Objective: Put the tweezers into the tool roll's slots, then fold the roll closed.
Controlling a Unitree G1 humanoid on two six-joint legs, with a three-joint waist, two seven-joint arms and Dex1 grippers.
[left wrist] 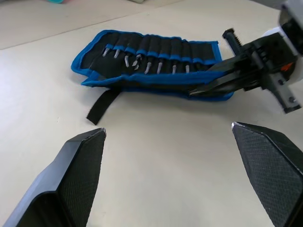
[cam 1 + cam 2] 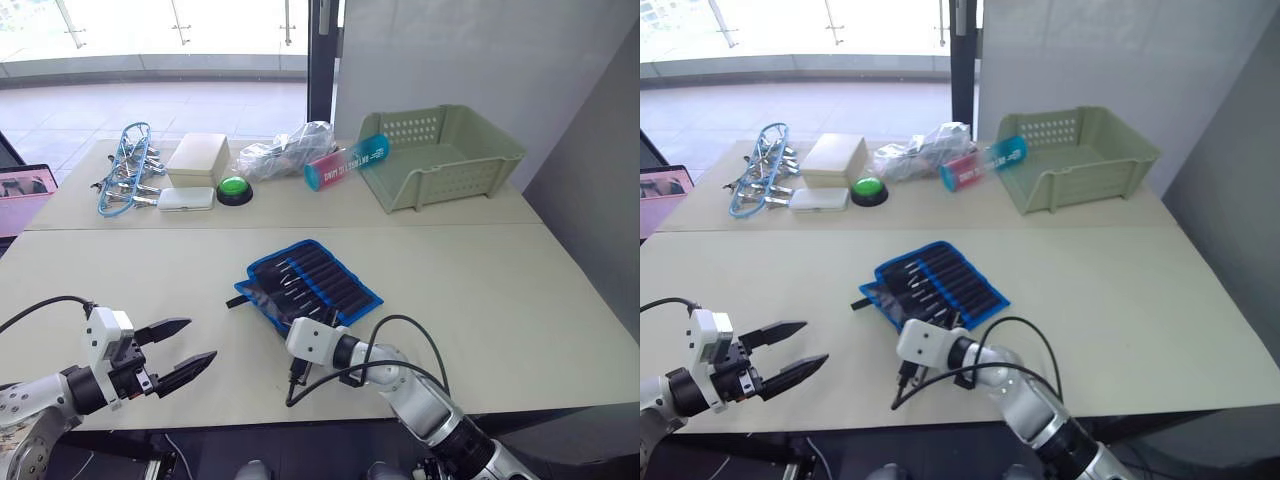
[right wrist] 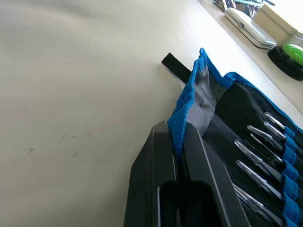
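Head view: the tool roll [image 2: 313,282] is lying mid-table, nearer than the green basket [image 2: 441,156], with the tweezers [image 2: 300,277] already sitting in the slots [image 2: 330,275] — so it's looking like the folding step. The right gripper [image 2: 312,322] is working at the roll's near edge.

Left wrist view: the left gripper [image 1: 175,175] is hanging spread wide, holding nothing, the strap [image 1: 103,106] lying between it and the roll.

Right wrist view: the fingers [image 3: 156,189] are pinching the blue edging. Next it needs lifting over — nothing near the roll is blocking that.
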